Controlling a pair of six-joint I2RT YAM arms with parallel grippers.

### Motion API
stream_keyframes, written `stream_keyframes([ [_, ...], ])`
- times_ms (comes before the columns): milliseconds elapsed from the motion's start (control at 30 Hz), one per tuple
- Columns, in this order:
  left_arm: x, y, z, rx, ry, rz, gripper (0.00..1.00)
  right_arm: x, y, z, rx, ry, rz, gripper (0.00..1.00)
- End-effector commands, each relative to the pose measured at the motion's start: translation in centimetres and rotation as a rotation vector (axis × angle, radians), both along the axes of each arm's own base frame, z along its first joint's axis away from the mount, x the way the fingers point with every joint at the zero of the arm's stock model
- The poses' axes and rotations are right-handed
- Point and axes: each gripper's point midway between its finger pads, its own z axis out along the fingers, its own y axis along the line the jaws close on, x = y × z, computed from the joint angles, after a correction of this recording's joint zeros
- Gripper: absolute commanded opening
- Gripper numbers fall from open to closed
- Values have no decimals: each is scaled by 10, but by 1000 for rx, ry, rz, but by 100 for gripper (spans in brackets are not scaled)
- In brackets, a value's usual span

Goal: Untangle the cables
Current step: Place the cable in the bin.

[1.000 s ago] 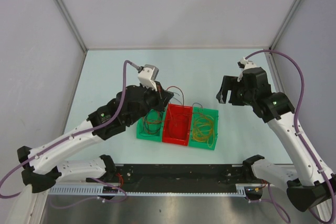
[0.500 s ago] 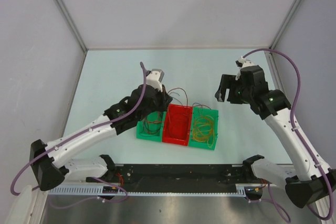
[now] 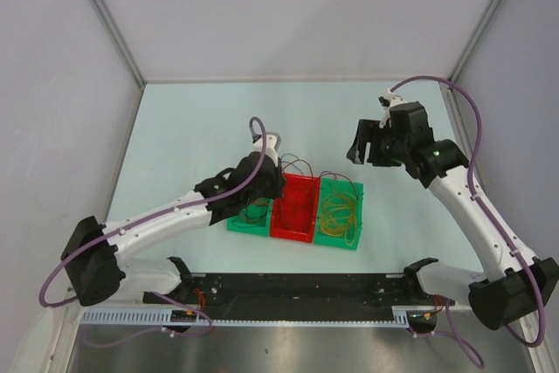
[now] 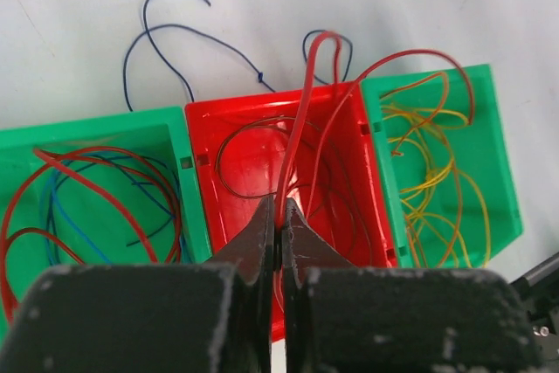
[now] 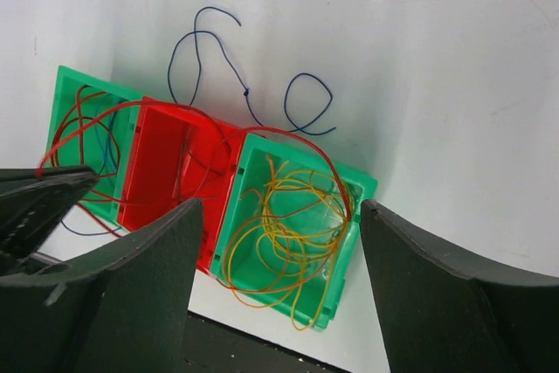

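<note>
Three bins stood in a row on the desk: one red bin, a green bin at its 9 o'clock and a second green bin at its 3 o'clock. The left gripper was clenched on one red cable above the red bin. The right gripper hung released and empty at 2 o'clock from the row. Yellow-orange cables, too tangled to count, filled the second green bin. One dark blue cable lay on the desk at 12 o'clock.

A row of three bins sits on the pale table, side walls touching: left green bin, red bin, right green bin (all open-topped, the row slightly askew). Grey walls enclose the table.
</note>
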Motion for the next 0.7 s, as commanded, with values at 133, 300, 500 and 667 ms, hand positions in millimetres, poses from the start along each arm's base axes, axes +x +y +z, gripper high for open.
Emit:
stream_keyframes([
  [133, 8, -25, -36, -10, 49, -10, 0, 13, 13, 3, 31, -36, 50, 75],
  [300, 5, -32, -57, 25, 85, -18, 0, 18, 16, -1, 32, -29, 55, 75],
  [500, -9, -29, -80, 70, 137, -14, 1, 23, 21, -4, 39, -29, 69, 74],
  [667, -23, -22, -92, 101, 169, 4, 4, 27, 23, -6, 43, -26, 73, 74],
])
